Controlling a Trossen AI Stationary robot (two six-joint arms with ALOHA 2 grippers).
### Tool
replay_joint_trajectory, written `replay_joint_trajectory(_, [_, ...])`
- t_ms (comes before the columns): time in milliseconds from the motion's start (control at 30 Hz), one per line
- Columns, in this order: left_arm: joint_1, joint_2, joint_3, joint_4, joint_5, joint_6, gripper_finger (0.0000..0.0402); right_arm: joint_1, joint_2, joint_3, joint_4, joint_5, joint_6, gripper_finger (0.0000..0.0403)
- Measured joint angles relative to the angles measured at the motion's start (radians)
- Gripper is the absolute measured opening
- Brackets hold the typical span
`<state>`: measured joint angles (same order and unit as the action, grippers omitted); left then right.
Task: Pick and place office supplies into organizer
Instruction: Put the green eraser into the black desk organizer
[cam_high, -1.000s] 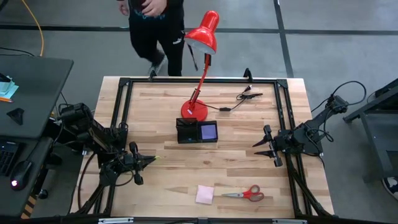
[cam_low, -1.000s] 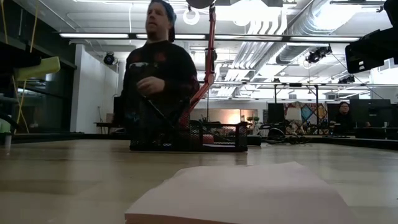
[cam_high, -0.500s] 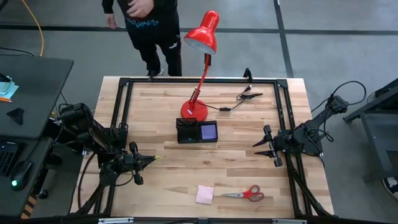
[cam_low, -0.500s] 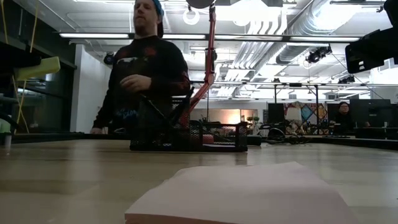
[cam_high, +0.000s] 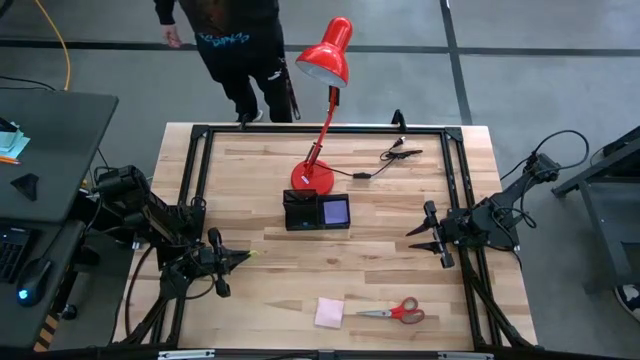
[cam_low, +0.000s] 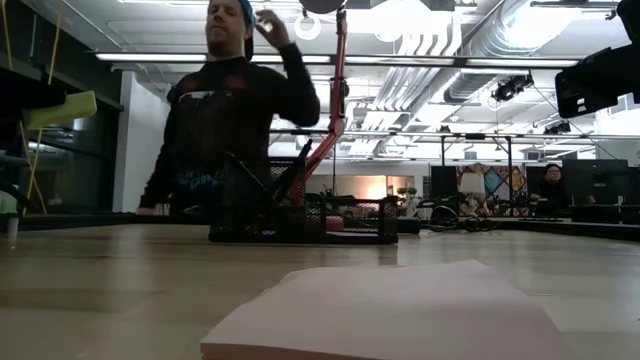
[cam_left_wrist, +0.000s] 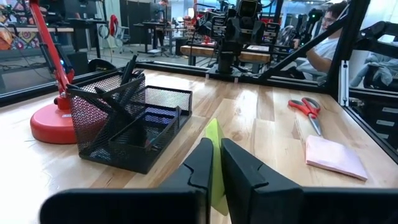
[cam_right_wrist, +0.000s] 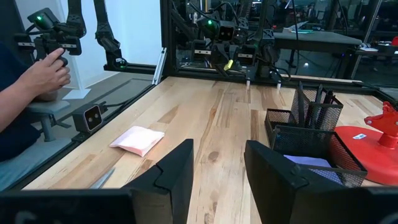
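Both grippers at table edges, organizer (cam_high: 316, 211) mid-table.

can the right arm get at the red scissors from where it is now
Probably yes. The scissors lie flat on bare wood beside the pink pad, with nothing over them. The right end effector is open, with only clear tabletop between it and them.

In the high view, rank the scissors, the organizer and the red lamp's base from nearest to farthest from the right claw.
Measured from the right claw at the table's right edge:
1. Scissors, near the front edge, on the claw's side of the table.
2. Organizer, at the table's centre.
3. Lamp base, just behind the organizer, toward the far edge.
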<state>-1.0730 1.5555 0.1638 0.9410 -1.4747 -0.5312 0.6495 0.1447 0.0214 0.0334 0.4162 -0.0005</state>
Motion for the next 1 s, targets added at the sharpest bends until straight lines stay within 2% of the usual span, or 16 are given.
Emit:
replay_joint_trajectory(200, [0.003, 0.000, 0.000, 0.006, -0.022, 0.000, 0.0004, 0.000, 0.000, 0.000, 0.000, 0.000, 0.000, 0.0134])
replay_joint_trajectory(367, [0.100, -0.014, 0.000, 0.063, 0.011, 0.021, 0.0010, 0.000, 0.000, 0.000, 0.000, 0.000, 0.000, 0.0134])
replay_joint_trajectory(533, [0.262, -0.073, 0.000, 0.136, 0.229, 0.184, 0.0013, 0.000, 0.000, 0.000, 0.000, 0.000, 0.000, 0.0134])
replay_joint_trajectory(700, [0.444, -0.126, 0.000, 0.142, 0.477, 0.260, 0.0004, 0.000, 0.000, 0.000, 0.000, 0.000, 0.000, 0.0134])
replay_joint_trajectory(1000, [0.774, -0.130, 0.000, 0.102, 0.900, 0.273, 0.0015, 0.000, 0.000, 0.000, 0.000, 0.000, 0.000, 0.0134])
